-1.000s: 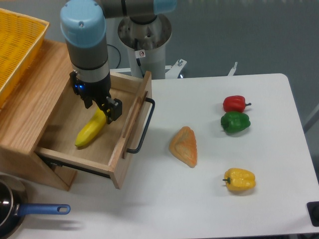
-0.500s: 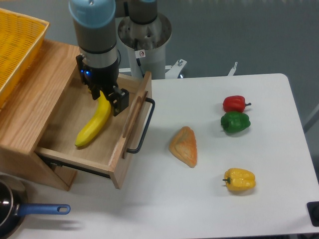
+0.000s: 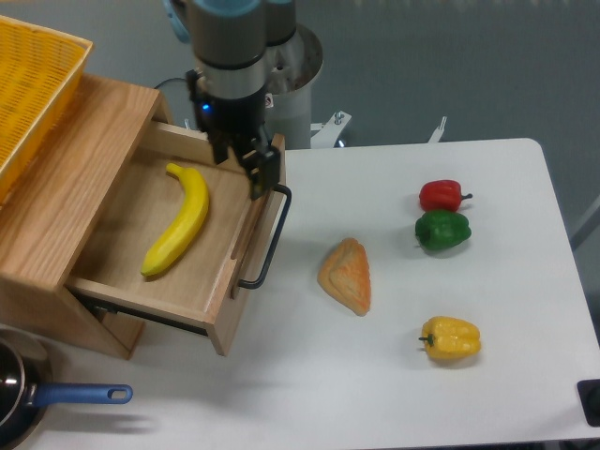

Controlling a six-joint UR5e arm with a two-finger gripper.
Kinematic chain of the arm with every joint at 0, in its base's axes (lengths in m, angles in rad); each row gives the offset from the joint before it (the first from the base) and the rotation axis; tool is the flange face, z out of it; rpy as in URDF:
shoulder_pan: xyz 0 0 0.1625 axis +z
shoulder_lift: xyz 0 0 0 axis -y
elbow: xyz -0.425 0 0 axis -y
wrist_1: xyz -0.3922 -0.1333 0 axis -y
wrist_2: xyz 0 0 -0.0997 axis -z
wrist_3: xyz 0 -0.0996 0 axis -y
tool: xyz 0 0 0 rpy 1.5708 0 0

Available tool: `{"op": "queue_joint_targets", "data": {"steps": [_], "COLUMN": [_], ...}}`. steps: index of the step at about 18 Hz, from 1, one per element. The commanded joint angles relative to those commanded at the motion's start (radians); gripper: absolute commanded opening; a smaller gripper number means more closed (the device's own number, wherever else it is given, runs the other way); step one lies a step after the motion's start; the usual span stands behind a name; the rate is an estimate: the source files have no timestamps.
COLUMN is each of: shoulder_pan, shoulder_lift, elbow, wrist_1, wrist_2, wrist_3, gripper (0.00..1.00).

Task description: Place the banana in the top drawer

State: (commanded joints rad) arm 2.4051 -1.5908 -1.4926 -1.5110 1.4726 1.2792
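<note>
Camera view: the one fixed shot, looking down at a white table [image 3: 394,394].
Banana [image 3: 180,222]: lying flat on the floor of the top drawer [image 3: 220,300], left of centre in the frame, curved, stem end toward the upper left, free of the gripper.
Top drawer: pulled open from the wooden cabinet [image 3: 56,187] on the left side, black bar handle [image 3: 272,239] facing the middle of the table.
Gripper [image 3: 248,164]: up above the drawer's far right corner, just right of the banana's upper end, nothing between the fingers; how wide the jaws stand, I cannot tell from this angle.
Arm base [image 3: 281,56]: grey column at top centre, behind the drawer.
Yellow wire basket [image 3: 33,84]: upper left corner, sitting on top of the cabinet.
Bread wedge [image 3: 347,275]: centre of the frame, on the table, just right of the handle.
Red pepper [image 3: 442,195]: right of centre, touching or nearly touching the green pepper [image 3: 442,231] directly below it.
Yellow pepper [image 3: 451,339]: lower right, well apart from the other two.
Pan with blue handle [image 3: 56,398]: bottom left corner, partly cut off.
</note>
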Motion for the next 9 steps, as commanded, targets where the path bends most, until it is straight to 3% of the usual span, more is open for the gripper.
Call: {"op": "queue_joint_targets", "data": {"steps": [6,9], "shoulder_pan": [0.071,0.126], "shoulder_lift": [0.034,0.045], "elbow": [-0.028,-0.051], "wrist_1": [0.0,0.003], "wrist_2": [0.002,0.034], "wrist_3": [0.121,0.231], "gripper": [0.87,1.0]}}
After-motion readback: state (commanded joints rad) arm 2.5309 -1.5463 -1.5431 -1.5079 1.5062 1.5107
